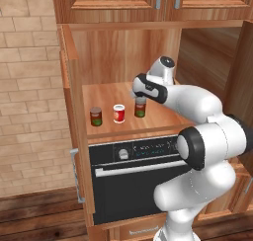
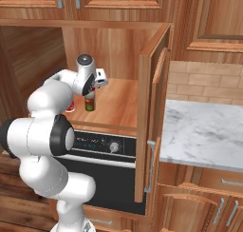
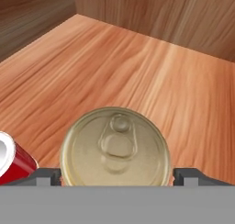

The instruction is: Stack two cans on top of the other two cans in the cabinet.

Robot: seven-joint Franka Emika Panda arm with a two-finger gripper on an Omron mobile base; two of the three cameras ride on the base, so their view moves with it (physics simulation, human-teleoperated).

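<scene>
Claw (image 3: 117, 176) is seen closed on the upper can, fingertips (image 3: 46, 176) either side of can top (image 3: 114, 147), stack directly below, axis vertical.

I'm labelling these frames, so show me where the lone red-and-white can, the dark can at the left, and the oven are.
red-and-white can (image 1: 119, 113), left base view, on its label.
dark can at the left (image 1: 96, 116), left base view, on its label.
oven (image 1: 133, 190), left base view, on its black door.
</scene>
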